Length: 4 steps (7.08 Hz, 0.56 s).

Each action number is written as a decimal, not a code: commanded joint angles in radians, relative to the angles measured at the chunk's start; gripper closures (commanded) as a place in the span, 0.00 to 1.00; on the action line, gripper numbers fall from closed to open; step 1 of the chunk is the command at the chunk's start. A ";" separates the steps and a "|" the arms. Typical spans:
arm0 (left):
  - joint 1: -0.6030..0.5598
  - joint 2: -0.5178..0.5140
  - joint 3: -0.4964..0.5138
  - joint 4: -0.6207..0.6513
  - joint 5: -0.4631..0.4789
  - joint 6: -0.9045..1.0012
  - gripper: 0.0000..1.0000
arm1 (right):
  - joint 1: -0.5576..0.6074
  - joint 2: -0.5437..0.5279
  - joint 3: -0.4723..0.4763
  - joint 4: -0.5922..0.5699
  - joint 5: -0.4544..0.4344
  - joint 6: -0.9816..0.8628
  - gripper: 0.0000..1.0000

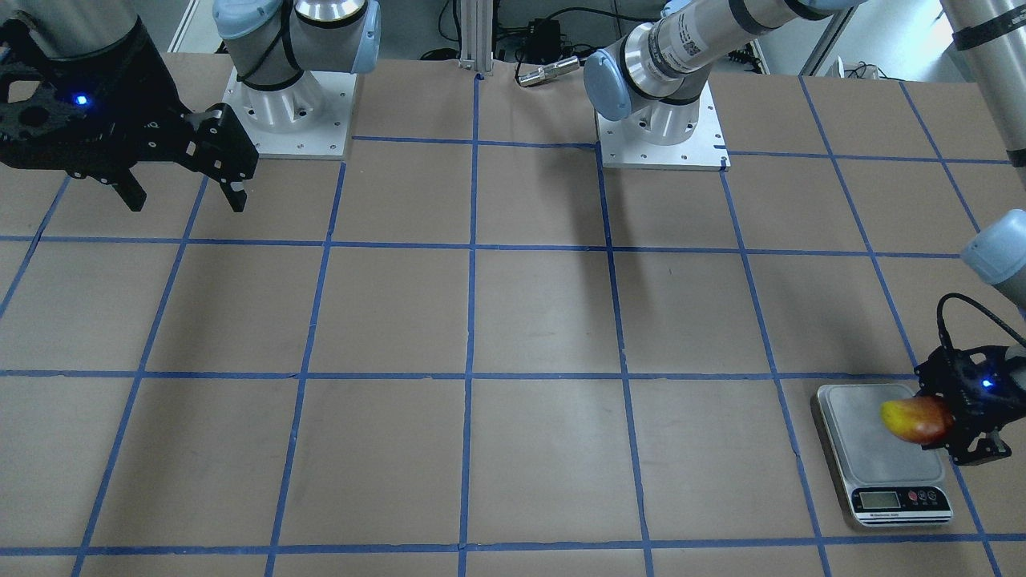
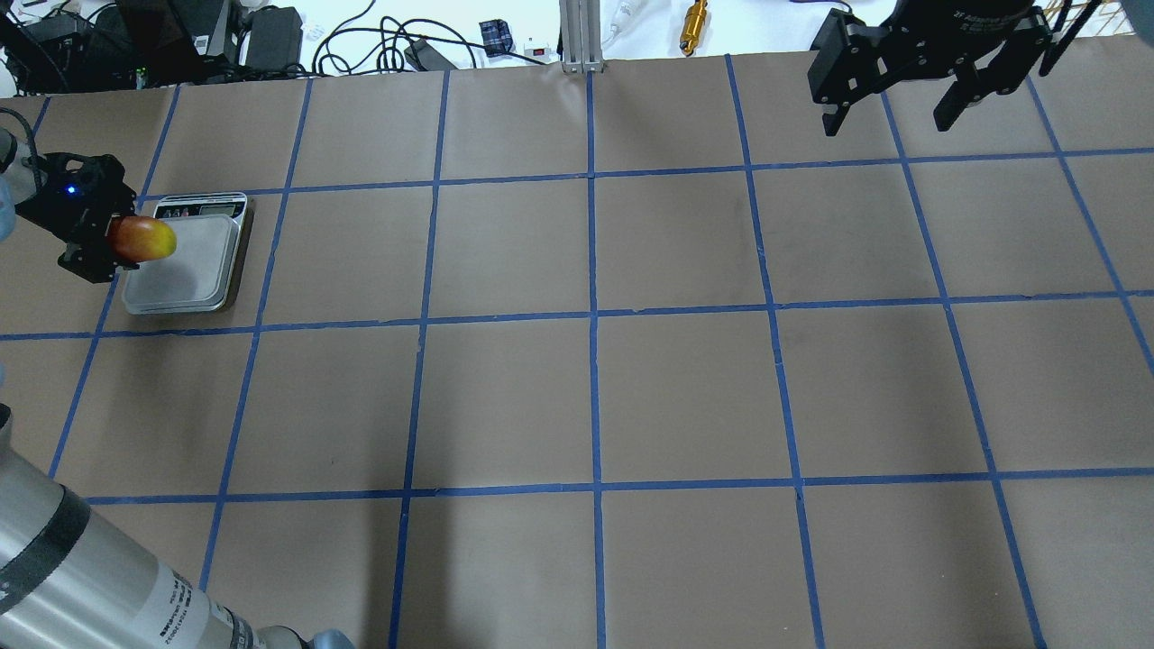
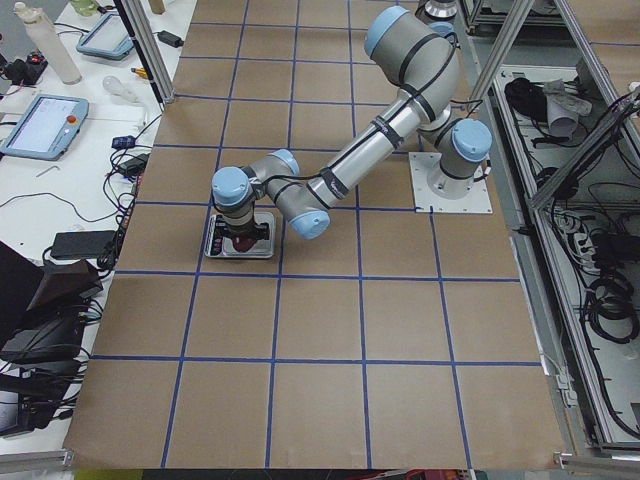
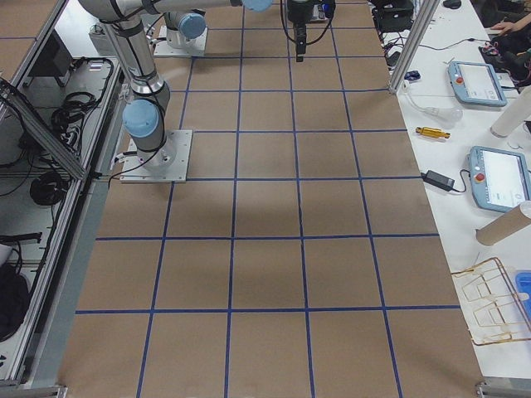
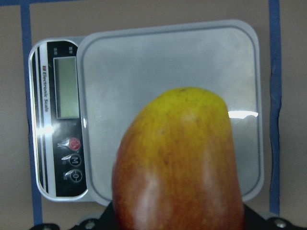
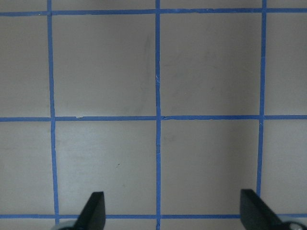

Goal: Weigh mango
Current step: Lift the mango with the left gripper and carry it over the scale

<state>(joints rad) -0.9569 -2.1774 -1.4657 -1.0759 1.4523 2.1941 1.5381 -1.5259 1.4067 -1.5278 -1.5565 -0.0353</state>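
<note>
The mango [image 2: 142,239], yellow at one end and orange-red at the other, is held in my left gripper [image 2: 108,243], which is shut on its red end. It hangs above the platform of the scale [image 2: 185,261], near the platform's left edge. In the left wrist view the mango [image 5: 180,163] fills the foreground over the scale [image 5: 158,72]. It also shows in the front view [image 1: 916,419] over the scale [image 1: 870,449], held by the left gripper [image 1: 950,421]. My right gripper [image 2: 897,104] is open and empty, high over the far right of the table; its fingertips [image 6: 93,208] show in the right wrist view.
The scale's display [image 5: 66,86] and buttons face the far side of the table. Brown paper with a blue tape grid [image 2: 590,315] covers the table. Cables and a gold tool [image 2: 694,16] lie beyond the far edge. Both arm bases [image 1: 292,112] stand at the robot's side.
</note>
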 commanded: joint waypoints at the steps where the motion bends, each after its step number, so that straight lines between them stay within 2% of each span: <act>1: -0.005 -0.008 -0.011 0.010 -0.027 -0.007 1.00 | -0.001 0.001 0.000 0.000 -0.001 0.000 0.00; 4: -0.010 -0.016 -0.022 0.037 -0.061 -0.007 1.00 | 0.000 0.001 0.000 0.000 -0.001 0.000 0.00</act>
<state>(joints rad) -0.9661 -2.1893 -1.4842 -1.0559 1.4029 2.1869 1.5383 -1.5249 1.4067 -1.5278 -1.5570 -0.0353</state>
